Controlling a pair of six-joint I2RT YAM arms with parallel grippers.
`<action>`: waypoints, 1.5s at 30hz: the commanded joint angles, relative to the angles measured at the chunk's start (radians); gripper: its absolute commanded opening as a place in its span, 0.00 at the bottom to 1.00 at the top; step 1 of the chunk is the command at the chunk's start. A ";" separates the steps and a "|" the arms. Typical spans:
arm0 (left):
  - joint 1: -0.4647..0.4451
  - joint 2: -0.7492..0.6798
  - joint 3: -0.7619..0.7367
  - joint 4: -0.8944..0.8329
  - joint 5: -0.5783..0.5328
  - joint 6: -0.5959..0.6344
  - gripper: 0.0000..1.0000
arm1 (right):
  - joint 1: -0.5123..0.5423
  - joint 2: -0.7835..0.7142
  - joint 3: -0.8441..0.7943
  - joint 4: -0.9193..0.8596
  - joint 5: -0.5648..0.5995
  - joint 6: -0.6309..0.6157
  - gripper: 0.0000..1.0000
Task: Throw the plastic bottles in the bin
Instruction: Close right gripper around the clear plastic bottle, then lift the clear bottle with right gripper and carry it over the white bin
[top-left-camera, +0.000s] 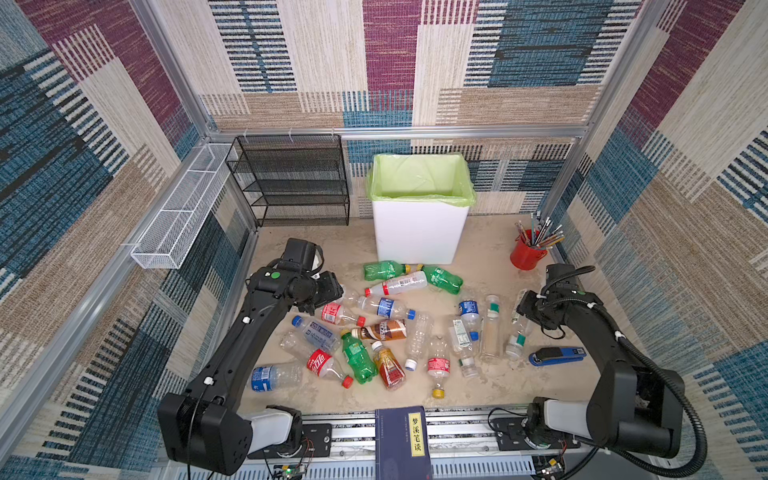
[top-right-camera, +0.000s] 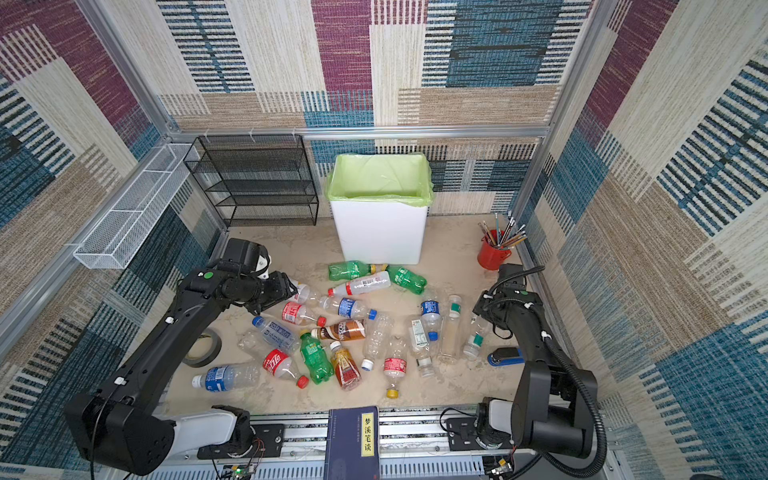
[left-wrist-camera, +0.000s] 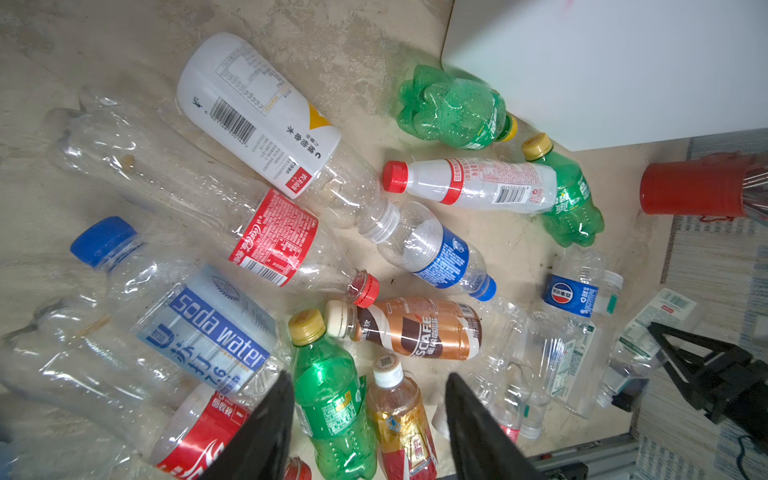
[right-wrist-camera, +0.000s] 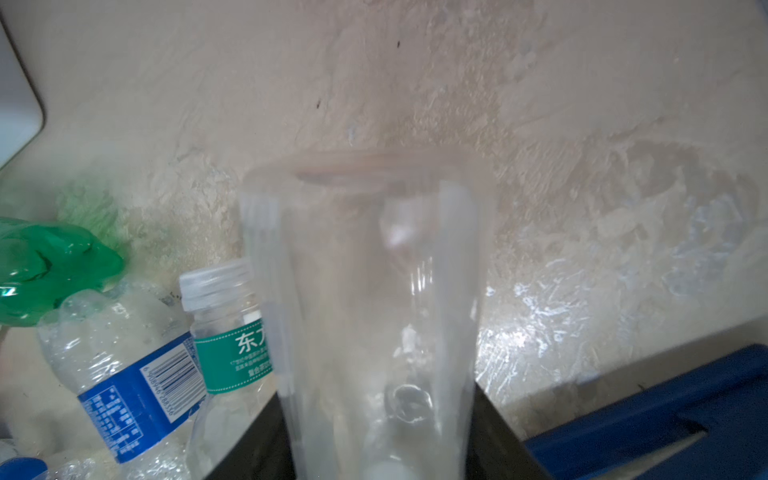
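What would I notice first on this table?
A messy heap of plastic bottles, green, clear and brown, covers the middle of the table. Behind it stands a tall white bin with a light green bag. On the right, the right tool grips a clear bottle.

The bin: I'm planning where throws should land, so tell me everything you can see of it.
The bin is a tall white rectangular plastic box, upright at the far side of the table, beside the black mesh rack. A light green bag lines it and folds over its rim. No bottle shows inside; its bottom is hidden. Two green bottles lie by its front base; contact is unclear.
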 joint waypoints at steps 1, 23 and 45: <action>-0.002 0.007 0.023 0.018 0.010 -0.016 0.60 | 0.001 0.027 -0.010 0.045 -0.004 0.012 0.55; -0.011 -0.029 0.025 -0.008 -0.034 -0.022 0.60 | 0.001 0.108 -0.040 0.102 0.010 -0.015 0.65; -0.011 -0.064 -0.013 0.063 -0.025 -0.049 0.60 | 0.091 -0.314 -0.050 0.278 -0.159 0.108 0.45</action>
